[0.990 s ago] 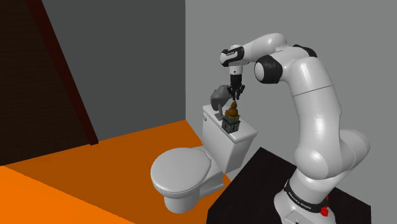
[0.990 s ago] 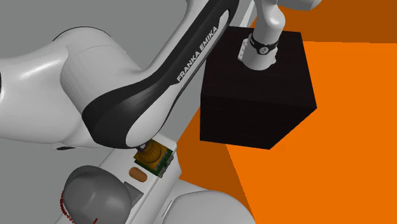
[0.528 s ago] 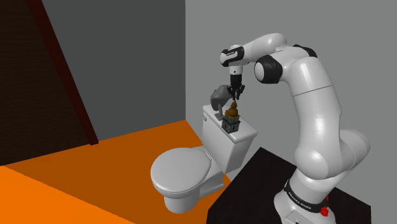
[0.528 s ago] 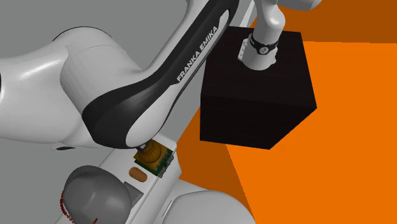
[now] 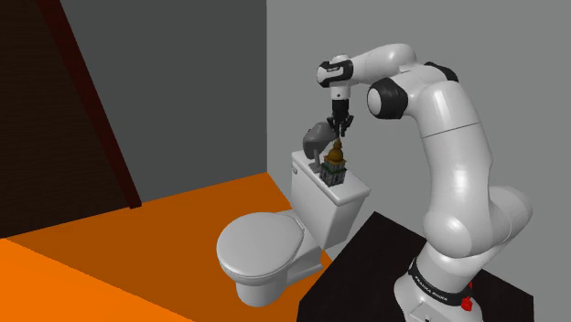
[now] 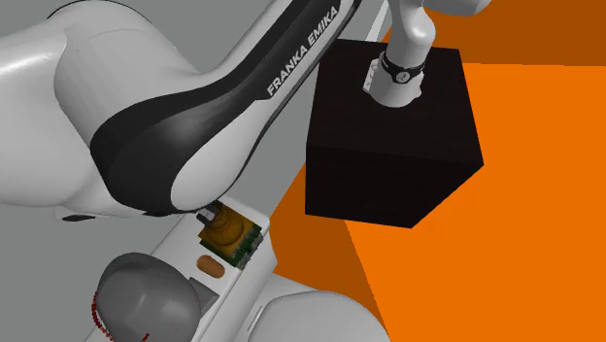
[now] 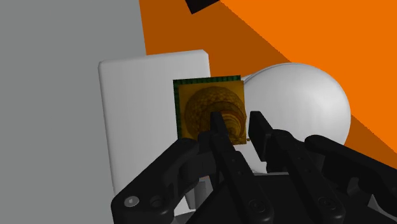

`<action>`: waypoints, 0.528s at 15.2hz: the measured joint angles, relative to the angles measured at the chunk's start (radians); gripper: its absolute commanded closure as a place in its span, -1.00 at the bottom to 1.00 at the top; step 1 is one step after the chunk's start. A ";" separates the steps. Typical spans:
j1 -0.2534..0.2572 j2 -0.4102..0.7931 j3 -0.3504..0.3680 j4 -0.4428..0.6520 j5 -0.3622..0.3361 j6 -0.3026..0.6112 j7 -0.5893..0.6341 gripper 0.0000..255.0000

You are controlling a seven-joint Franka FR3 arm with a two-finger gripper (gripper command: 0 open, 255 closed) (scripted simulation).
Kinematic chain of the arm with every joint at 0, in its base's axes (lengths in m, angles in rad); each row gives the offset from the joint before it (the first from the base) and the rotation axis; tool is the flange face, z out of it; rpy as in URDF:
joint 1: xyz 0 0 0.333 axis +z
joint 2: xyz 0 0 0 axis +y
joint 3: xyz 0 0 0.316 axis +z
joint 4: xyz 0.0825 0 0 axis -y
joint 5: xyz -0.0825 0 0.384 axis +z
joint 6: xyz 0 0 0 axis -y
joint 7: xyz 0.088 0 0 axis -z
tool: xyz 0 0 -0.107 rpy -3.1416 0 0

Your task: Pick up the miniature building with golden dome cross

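Observation:
The miniature building (image 5: 334, 166) has a golden-brown dome on a green-edged square base and hangs just above the white toilet tank lid (image 5: 352, 194). My gripper (image 5: 339, 139) points straight down onto its top. In the wrist view the black fingers (image 7: 218, 127) stand close together on the dome's peak, and my gripper (image 7: 236, 124) is shut on the miniature building (image 7: 203, 108), with the tank lid (image 7: 133, 114) under it. The second exterior view has the building (image 6: 229, 236) partly hidden under my arm.
A grey rounded object (image 5: 316, 139) stands on the tank just behind the building, against the grey wall. A small orange-brown piece (image 6: 210, 264) lies on the lid beside it. The toilet's shut seat lid (image 5: 261, 245) is in front, on an orange floor. My black stand (image 5: 366, 274) is close by.
My hand has risen a little, and the miniature building has come up with it off the tank lid. The other things on the tank have not moved.

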State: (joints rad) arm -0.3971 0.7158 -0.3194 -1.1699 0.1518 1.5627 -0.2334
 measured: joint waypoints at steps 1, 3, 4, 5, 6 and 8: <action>-0.002 -0.004 -0.001 0.009 -0.001 -0.013 -0.001 1.00; -0.004 -0.007 -0.002 0.031 -0.002 -0.038 0.000 1.00; -0.005 -0.009 -0.002 0.043 -0.003 -0.052 0.000 1.00; -0.005 -0.012 -0.003 0.051 -0.004 -0.061 0.001 1.00; -0.005 -0.016 -0.003 0.056 -0.005 -0.072 0.001 1.00; -0.008 -0.017 -0.004 0.077 -0.005 -0.092 0.000 1.00</action>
